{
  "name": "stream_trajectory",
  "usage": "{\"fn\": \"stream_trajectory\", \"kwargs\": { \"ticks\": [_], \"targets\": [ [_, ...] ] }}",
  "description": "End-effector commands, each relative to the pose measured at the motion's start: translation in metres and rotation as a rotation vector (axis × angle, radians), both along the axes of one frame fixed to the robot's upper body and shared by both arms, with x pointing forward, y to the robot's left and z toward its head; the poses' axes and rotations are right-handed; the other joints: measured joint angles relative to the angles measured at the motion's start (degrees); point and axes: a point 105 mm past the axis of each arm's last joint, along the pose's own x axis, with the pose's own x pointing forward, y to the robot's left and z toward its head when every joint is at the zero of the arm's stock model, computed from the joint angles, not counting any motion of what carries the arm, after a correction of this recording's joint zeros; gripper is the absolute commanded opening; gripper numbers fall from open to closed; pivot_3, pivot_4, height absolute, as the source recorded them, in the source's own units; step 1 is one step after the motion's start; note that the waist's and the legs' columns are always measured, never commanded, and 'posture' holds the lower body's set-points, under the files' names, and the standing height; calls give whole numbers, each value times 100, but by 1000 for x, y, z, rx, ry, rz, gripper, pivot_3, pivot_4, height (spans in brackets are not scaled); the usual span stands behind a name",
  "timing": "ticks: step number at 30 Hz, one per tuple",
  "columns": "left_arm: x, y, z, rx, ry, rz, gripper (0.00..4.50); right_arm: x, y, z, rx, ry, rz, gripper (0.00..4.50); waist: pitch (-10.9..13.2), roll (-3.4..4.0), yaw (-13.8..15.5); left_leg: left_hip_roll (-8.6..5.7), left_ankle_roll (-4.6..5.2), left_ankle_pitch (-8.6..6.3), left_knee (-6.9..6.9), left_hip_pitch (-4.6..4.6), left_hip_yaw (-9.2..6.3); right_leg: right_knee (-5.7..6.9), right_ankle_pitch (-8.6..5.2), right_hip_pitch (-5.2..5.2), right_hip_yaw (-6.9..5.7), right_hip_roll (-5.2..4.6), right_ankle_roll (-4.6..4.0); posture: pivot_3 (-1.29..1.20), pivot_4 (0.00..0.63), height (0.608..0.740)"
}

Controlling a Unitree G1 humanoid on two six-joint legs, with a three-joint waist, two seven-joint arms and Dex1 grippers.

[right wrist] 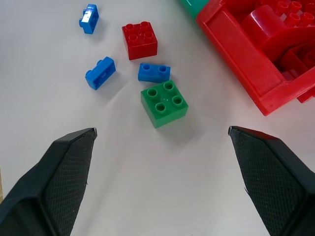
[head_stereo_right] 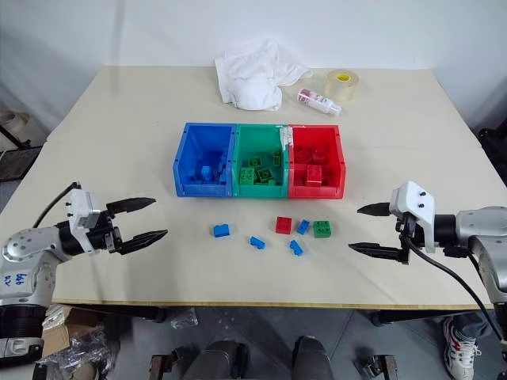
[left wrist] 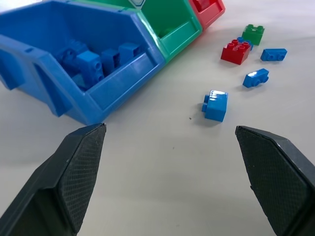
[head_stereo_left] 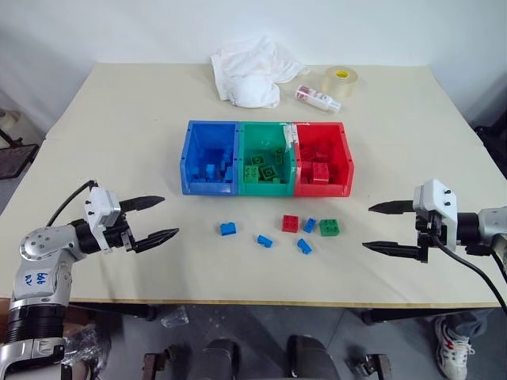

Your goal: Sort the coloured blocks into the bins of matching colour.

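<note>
Black fingers on both grippers are spread wide with nothing between them. Left gripper [head_stereo_left: 157, 218] hovers over the table's near left part, pointing in toward the middle, and the right gripper [head_stereo_left: 382, 227] does the same from the near right side. Neither one touches a block.

Between them, 6 loose blocks sit on the beige table [head_stereo_left: 119, 119], just in front of the bins. Closest to the left gripper is 1 blue block [head_stereo_left: 228, 229], off on its own. Then comes a second blue block [head_stereo_left: 264, 241], a third blue block [head_stereo_left: 304, 246], a red block [head_stereo_left: 291, 224], a fourth blue block [head_stereo_left: 310, 225] and a green block [head_stereo_left: 329, 228]. That fourth blue one is tucked between the red and green ones.

Further back the 3 bins stand joined in a row: blue bin [head_stereo_left: 211, 157] on the left, green bin [head_stereo_left: 266, 158] in the middle, red bin [head_stereo_left: 322, 158] on the right. Each already has blocks of its own colour inside.

At the far edge there's a crumpled white cloth [head_stereo_left: 252, 71], a small white bottle [head_stereo_left: 318, 98] lying on its side, and a clear tape roll [head_stereo_left: 341, 80].
</note>
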Motion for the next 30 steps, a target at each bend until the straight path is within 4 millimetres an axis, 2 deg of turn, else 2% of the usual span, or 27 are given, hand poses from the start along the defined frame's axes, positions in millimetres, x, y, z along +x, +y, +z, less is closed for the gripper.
{"fn": "stream_trajectory", "kwargs": {
  "ticks": [1,6,9,15,19,23,30],
  "targets": [
    [4,-3,12,10,-57,-18,4478,1,2,15,8,-68,5,4500,0,0,11,0,0,0,0,0,0,0,0,1,0,0,0,0,150,740],
    [11,-5,15,-12,-54,11,4478,5,5,11,-2,-57,-15,4500,0,0,-5,0,0,0,1,0,-1,1,0,0,-1,0,0,0,150,740],
    [11,-6,9,8,-33,9,4478,5,-4,6,-39,-35,-47,4500,0,0,-7,0,0,0,0,0,-1,3,0,-1,-3,0,0,0,150,740],
    [7,-4,2,10,8,-7,4478,-9,-55,1,-117,5,-198,4500,1,-1,56,-6,1,0,1,-1,0,3,0,1,-3,-4,0,0,150,740],
    [4,0,-2,27,9,-25,4478,-14,-72,5,-163,0,-254,4500,1,-1,59,0,1,0,2,0,6,2,0,1,-3,-1,0,0,150,740],
    [3,-1,0,16,-12,-41,4478,-14,-62,2,-175,32,-214,4500,1,-1,13,2,1,0,2,0,6,1,0,0,-4,0,0,0,150,740],
    [-7,-6,3,-5,-34,-97,4478,14,-6,-5,-126,7,-38,4500,1,-1,-30,10,-1,0,1,1,8,-2,0,-1,-6,2,0,0,150,740]
  ]
}}
